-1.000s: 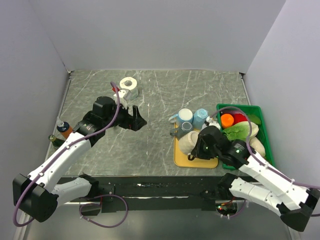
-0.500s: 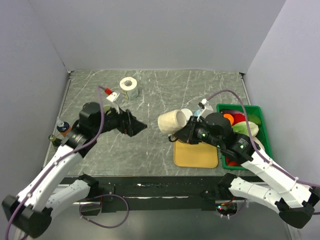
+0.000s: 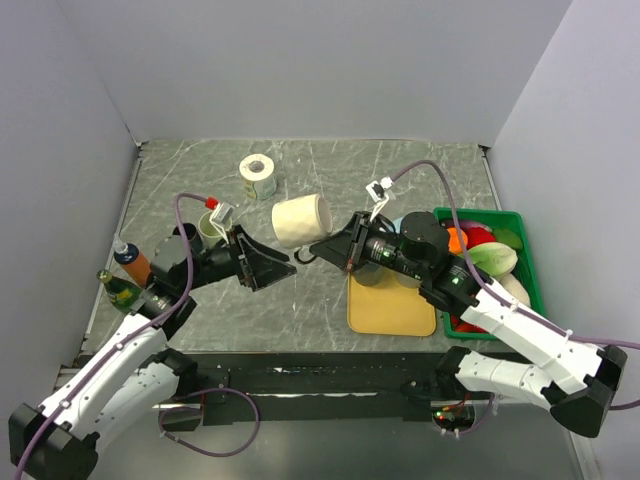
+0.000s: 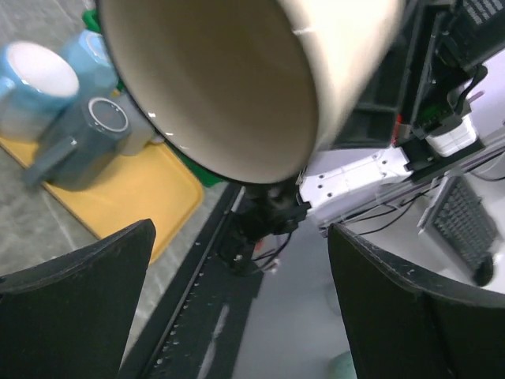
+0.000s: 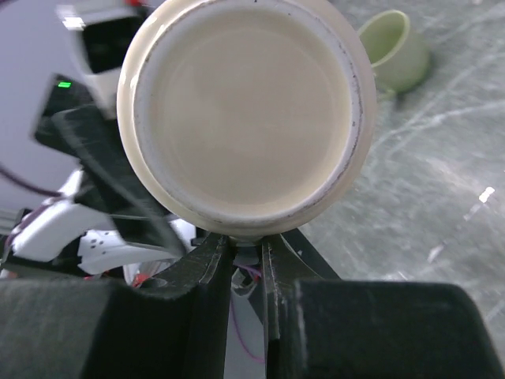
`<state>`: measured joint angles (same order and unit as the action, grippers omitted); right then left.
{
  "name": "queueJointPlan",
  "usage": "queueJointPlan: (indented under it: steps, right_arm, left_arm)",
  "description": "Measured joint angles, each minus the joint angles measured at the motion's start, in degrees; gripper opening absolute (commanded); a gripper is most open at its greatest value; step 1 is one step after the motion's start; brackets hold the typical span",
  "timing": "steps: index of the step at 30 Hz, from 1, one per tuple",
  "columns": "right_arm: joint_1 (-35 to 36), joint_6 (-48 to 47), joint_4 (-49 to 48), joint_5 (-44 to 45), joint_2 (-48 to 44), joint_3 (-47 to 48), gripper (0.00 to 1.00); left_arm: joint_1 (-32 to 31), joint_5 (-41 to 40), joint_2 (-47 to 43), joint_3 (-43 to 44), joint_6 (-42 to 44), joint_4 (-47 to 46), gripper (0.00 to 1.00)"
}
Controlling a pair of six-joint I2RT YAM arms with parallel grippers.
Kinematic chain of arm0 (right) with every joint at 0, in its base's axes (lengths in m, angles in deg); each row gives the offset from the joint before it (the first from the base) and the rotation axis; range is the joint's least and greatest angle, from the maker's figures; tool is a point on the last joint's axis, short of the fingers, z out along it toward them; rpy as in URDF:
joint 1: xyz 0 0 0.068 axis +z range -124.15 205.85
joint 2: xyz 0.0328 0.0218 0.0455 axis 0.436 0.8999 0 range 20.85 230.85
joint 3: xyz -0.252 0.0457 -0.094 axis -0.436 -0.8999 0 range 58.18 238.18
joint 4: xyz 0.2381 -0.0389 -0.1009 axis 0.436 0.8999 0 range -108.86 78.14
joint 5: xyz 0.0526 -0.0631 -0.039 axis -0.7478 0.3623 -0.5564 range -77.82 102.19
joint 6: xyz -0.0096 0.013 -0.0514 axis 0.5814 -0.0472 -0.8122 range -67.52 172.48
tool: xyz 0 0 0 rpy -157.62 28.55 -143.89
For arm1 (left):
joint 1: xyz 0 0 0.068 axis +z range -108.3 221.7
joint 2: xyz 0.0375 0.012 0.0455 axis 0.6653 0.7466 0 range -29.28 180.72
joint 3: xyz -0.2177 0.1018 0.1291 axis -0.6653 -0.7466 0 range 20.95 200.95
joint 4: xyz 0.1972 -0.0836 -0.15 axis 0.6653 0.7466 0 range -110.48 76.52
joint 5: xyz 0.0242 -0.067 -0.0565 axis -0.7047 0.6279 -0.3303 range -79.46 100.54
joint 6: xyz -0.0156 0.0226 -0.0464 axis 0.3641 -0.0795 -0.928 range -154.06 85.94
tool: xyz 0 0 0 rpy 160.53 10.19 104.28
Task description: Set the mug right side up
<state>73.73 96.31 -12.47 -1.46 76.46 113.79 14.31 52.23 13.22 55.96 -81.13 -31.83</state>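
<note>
**Cream mug** (image 3: 301, 220): off the surface (image 3: 330, 175), tipped on its side in mid-air between the two arms, left of the yellow mat (image 3: 395, 312).

**Right tool** (image 3: 322, 246): closed tight on a thin part under the mug's body, seemingly the handle. I judge this grip was chosen to leave the body free.

**Left tool** (image 3: 272, 262): fingers spread wide, holding nothing, aimed at the mug's handle from just beside it. It is probably placed to take the mug over for a regrip, since one wrist may not roll it fully upright.

**Blue mugs** (image 4: 35, 87): stand by the mat's far edge, well clear of the handover.
</note>
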Motion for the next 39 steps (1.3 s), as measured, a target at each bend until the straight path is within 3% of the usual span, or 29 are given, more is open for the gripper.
queueJointPlan:
  steps: [8, 13, 26, 37, 39]
  right_arm:
    - [1.14, 0.72, -4.81, -2.56, 1.57, -0.04, 0.0]
    - [1.81, 1.81, -7.54, -2.73, 1.9, -1.38, 0.0]
    - [3.37, 2.84, -17.09, -0.22, 2.69, -5.42, 0.0]
    - [5.64, 2.86, -26.25, 4.87, 2.56, -9.16, 0.0]
    - [5.84, 2.75, -26.62, 5.4, 2.56, -9.18, 0.0]
  left_arm:
    - [-0.39, 0.52, 2.34, -4.79, -12.74, -17.59, 0.99]
    - [-0.74, 0.44, 4.07, -8.09, -19.93, -28.85, 0.87]
    - [-1.49, -3.45, 4.55, -8.96, -25.86, -32.96, 0.64]
    - [-1.62, -6.23, 4.74, -8.98, -26.99, -32.89, 0.23]
    - [-1.62, -6.78, 4.74, -8.98, -26.8, -32.89, 0.07]
